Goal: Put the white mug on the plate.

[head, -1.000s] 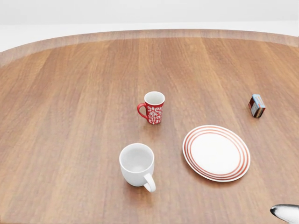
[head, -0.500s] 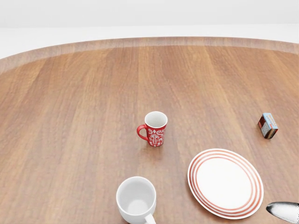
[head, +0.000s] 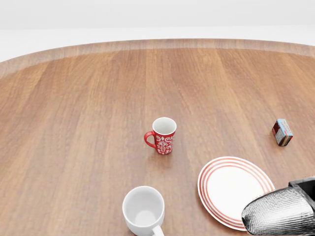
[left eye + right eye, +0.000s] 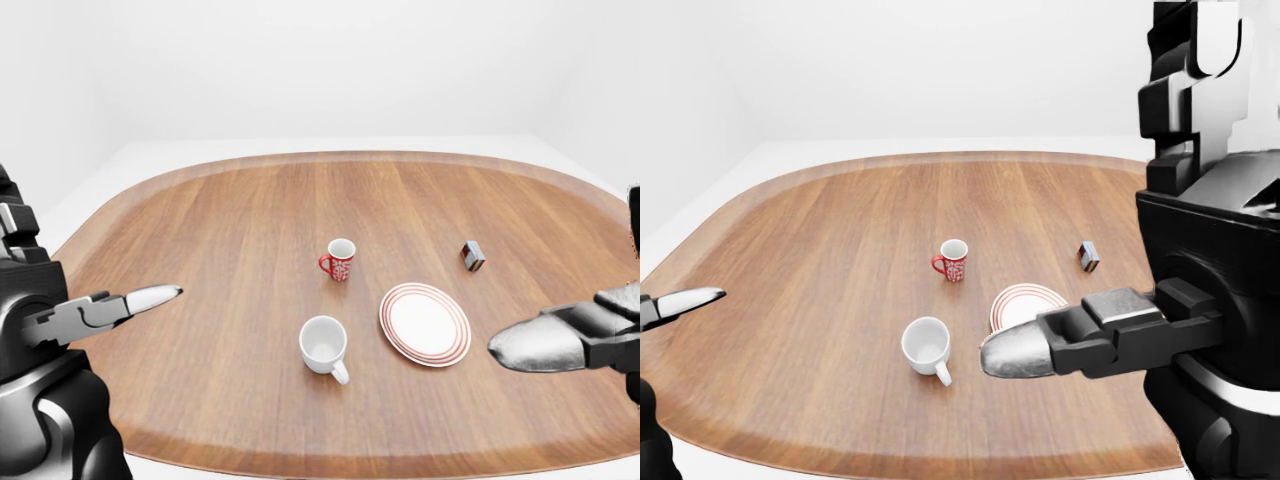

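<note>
Your white mug (image 4: 323, 344) stands upright on the table (image 4: 230, 250), mouth up and empty, its handle turned toward the bottom right of the left-eye view. It is apart from every other thing. The plate (image 4: 425, 323), white with red rings, lies flat just to the mug's right in that view, with bare wood between the two. Nothing rests on the plate.

Above the mug in the same view stands a red patterned mug (image 4: 339, 259), upright, handle to the left. A small box (image 4: 473, 256) sits well to the right of it, above the plate.

Your right hand (image 4: 1110, 335) enters from the right. One finger (image 4: 540, 343) is extended and points left, its tip to the right of the plate and well apart from the white mug. In the head view that fingertip overlaps the plate's lower right rim. You grip nothing with it; whether the other fingers are spread cannot be told.

Your left hand (image 4: 95, 310) hangs over the table's left part, one finger (image 4: 150, 296) stretched toward the right, well apart from the mug, holding nothing.
</note>
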Controlling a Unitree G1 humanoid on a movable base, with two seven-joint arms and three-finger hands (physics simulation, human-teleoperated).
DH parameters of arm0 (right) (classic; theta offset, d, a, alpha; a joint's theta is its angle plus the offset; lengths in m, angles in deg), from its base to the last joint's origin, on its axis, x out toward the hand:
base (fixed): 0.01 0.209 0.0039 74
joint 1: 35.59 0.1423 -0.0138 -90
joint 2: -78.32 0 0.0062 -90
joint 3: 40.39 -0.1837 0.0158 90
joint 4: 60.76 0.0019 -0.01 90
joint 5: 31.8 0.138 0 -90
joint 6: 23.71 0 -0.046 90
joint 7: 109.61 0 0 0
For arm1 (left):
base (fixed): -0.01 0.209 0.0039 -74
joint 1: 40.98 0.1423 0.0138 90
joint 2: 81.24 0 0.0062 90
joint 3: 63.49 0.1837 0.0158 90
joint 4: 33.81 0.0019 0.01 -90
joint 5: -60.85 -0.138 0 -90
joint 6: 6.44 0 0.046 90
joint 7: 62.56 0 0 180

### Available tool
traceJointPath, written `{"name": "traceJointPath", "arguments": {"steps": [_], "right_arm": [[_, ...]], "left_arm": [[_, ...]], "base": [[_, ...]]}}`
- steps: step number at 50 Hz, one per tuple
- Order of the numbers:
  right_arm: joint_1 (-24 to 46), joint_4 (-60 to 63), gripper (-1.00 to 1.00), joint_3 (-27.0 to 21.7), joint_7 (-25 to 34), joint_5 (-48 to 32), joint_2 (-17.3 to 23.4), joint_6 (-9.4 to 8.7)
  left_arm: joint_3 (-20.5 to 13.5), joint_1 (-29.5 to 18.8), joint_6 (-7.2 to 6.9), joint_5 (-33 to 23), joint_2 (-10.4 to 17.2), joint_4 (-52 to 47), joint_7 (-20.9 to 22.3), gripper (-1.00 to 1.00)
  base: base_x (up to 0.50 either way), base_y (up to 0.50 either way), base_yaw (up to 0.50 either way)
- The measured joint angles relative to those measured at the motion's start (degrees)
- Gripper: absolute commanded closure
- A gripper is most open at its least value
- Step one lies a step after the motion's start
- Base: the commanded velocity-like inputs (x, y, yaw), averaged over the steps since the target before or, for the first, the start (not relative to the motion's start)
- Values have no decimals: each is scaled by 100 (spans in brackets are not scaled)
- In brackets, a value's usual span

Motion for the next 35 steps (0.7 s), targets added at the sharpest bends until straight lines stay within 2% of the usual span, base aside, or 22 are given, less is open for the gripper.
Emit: {"name": "traceJointPath", "arguments": {"steps": [4, 7, 11, 18, 23, 27, 31, 35], "right_arm": [[1373, -461, -100, 1036, 1111, -641, 369, 0], [2403, -1135, -100, 1775, 2146, -1618, 299, 0], [3528, -2287, -100, 2324, 3518, -2988, -287, 0], [4517, -4375, -100, 2374, 5904, -5389, -1640, 0], [4748, -5493, -100, 2296, 6006, -7110, -2345, 0], [4766, -6099, -100, 2280, 6006, -8264, -2733, 0], [4709, -6532, -100, 2558, 6006, -8850, -2841, 0], [4579, -6761, -100, 3086, 6006, -9006, -2738, 0]], "left_arm": [[13, -8, 0, -19, 1, 6, 2, -100], [22, -13, 0, -31, 1, 13, 3, -100], [23, -21, 0, -34, 3, 22, 5, -100], [19, -38, 0, -27, 15, 26, -6, -100], [28, -47, 0, -29, 22, 21, -14, -100], [33, -54, 0, -33, 24, 24, -17, -100], [36, -56, 0, -33, 25, 29, -17, -100], [28, -55, 0, -27, 26, 31, -17, -100]], "base": [[0, 0, 0], [0, 0, 0], [0, 0, 0], [0, 0, 0], [0, 0, 0], [0, 0, 0], [0, 0, 0], [0, 0, 0]]}}
